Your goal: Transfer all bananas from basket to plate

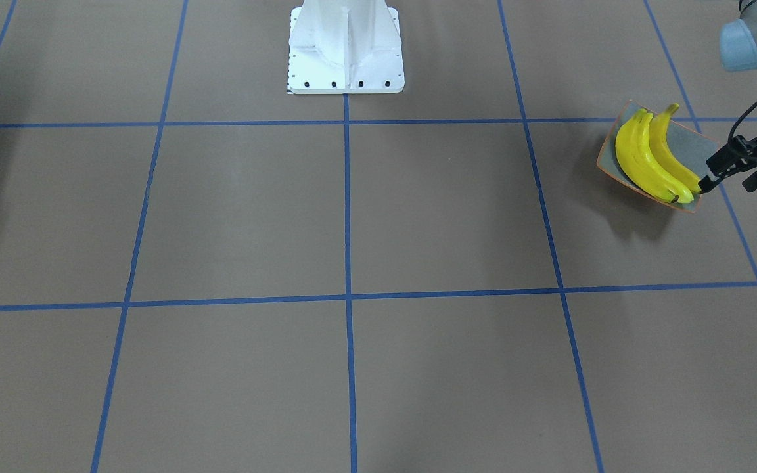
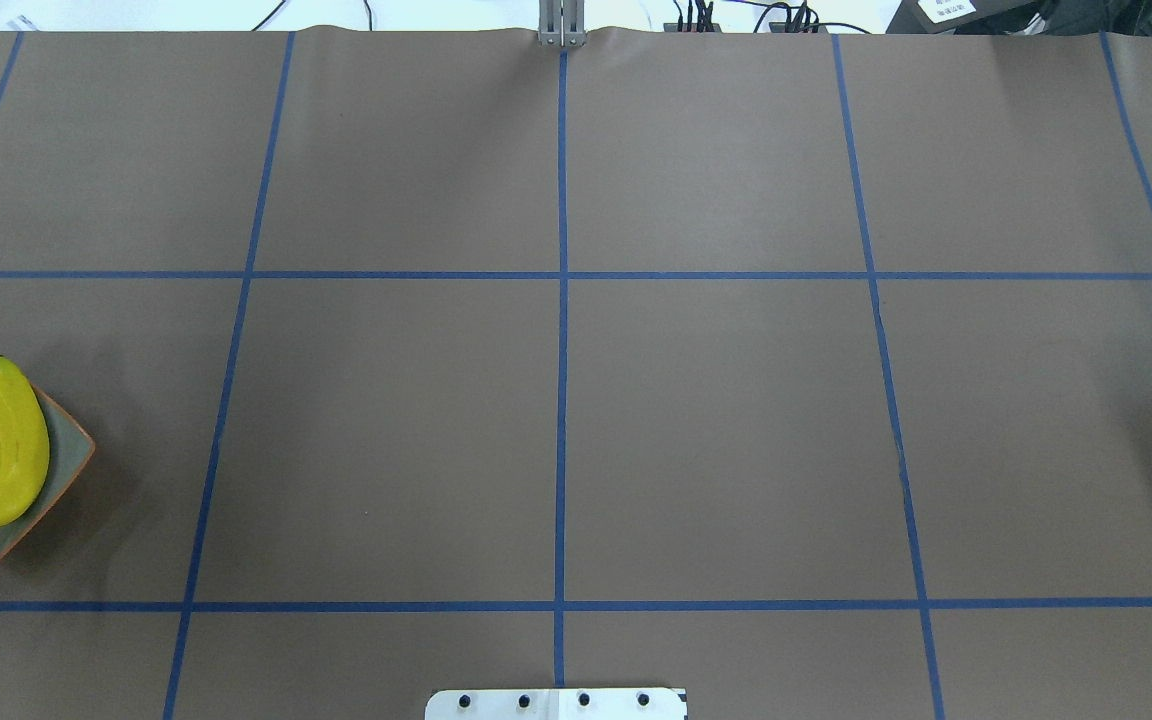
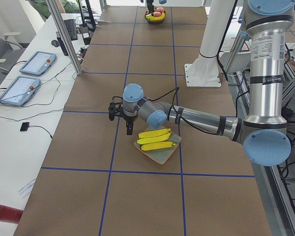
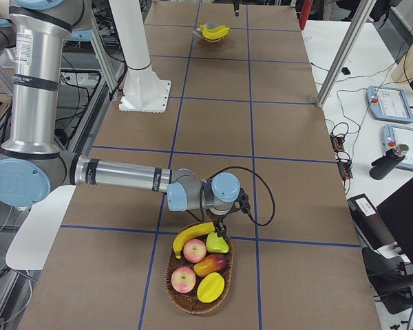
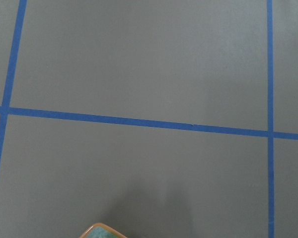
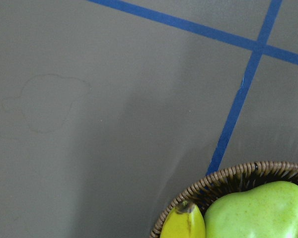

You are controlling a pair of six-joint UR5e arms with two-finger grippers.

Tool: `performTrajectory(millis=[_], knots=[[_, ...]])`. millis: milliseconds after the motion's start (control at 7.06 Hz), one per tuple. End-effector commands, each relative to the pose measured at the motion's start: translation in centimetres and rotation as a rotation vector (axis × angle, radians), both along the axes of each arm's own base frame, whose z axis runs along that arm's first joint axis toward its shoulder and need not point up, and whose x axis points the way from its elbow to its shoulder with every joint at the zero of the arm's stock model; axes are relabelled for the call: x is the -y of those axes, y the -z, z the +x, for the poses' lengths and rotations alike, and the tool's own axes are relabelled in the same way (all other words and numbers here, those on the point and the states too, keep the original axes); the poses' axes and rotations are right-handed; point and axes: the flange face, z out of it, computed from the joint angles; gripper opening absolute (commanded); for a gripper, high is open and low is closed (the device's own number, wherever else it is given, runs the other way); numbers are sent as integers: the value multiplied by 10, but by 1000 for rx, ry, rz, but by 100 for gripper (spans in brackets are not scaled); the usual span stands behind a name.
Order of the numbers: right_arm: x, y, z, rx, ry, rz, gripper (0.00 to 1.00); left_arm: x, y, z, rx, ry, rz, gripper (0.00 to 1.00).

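Observation:
The grey plate (image 1: pixel 694 141) with its orange rim sits at the table's end on my left; it also shows in the overhead view (image 2: pixel 61 450). Yellow bananas (image 1: pixel 644 157) lie side by side in it. My left gripper (image 1: pixel 727 185) hovers open and empty just beyond the plate's outer corner. One more banana (image 4: pixel 193 235) lies in the wicker basket (image 4: pixel 172 278) at the other end of the table. Its tip shows in the right wrist view (image 6: pixel 184 224). My right gripper (image 4: pixel 220 223) hangs over the basket's far rim. It is open.
The basket also holds red apples (image 4: pixel 184 279), a green pear (image 6: pixel 258 208) and other fruit. The white robot base (image 1: pixel 345 46) stands at the table's middle edge. Aluminium posts (image 3: pixel 64 34) and tablets (image 3: pixel 22 88) stand along the operators' side.

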Motion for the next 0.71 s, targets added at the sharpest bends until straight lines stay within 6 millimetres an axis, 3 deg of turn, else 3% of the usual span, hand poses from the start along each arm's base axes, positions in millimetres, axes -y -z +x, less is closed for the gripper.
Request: performTrajectory(millis=[0,425,567], knots=[[-15,-15,-7,5,37,-20,99,3,-3,0,18,12,3,100],[-31,-24,-12,37,54,-55,98,20,-7,6,21,11,-1,100],[-32,-26,-15,36,63,-59,93,20,-6,7,20,9,1,100]])
